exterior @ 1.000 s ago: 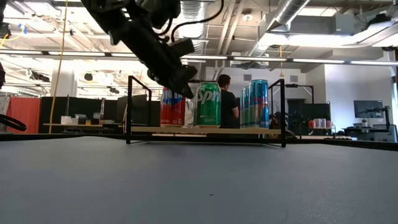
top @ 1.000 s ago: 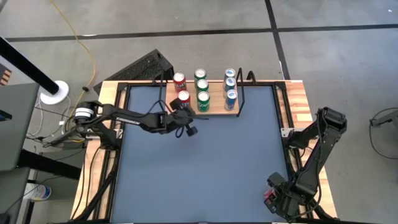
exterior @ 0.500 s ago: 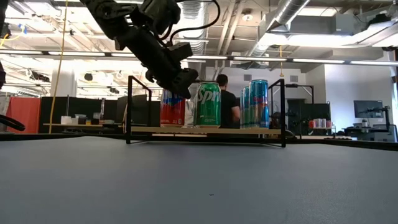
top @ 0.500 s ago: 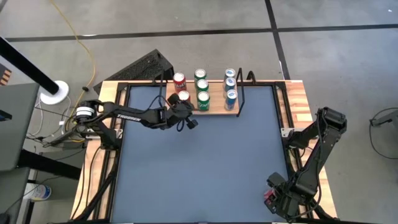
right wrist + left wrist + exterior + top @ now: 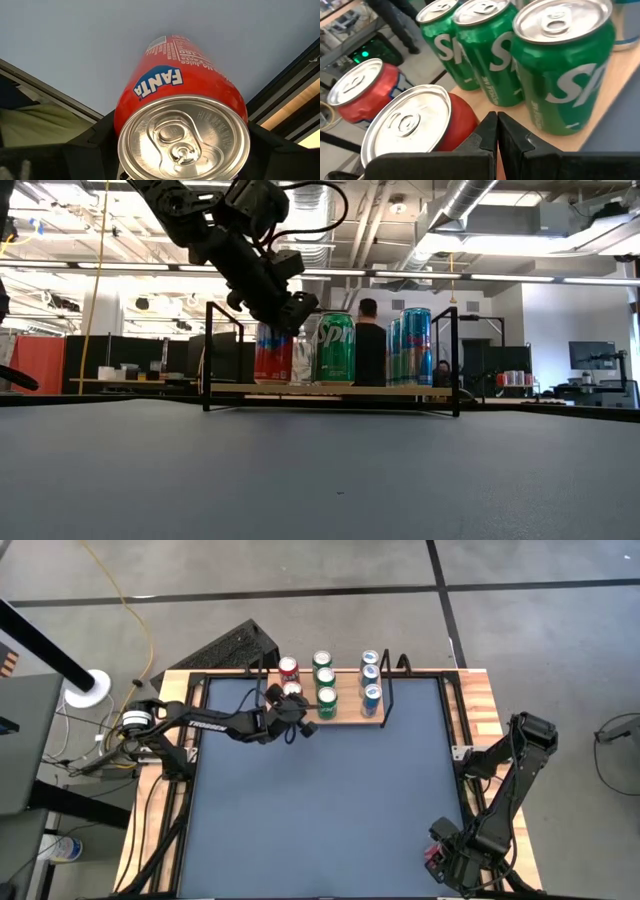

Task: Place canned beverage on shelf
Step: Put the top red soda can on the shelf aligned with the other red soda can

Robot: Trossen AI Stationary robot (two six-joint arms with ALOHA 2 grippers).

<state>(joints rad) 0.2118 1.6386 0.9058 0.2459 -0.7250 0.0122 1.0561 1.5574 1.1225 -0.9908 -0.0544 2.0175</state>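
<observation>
Shelf point(image 5: 345, 712): light-wood board with black wire ends, at the far edge of the tabletop point(image 5: 320, 810). Holds two red cans point(image 5: 407, 127), three green cans point(image 5: 560, 75), three blue cans point(image 5: 370, 677), all upright.
Left tool point(image 5: 496, 131): fingers pressed together, empty, just beside the nearer red can.
Right tool point(image 5: 182, 150): at the near right corner, clamped on an orange can point(image 5: 182, 115).
</observation>
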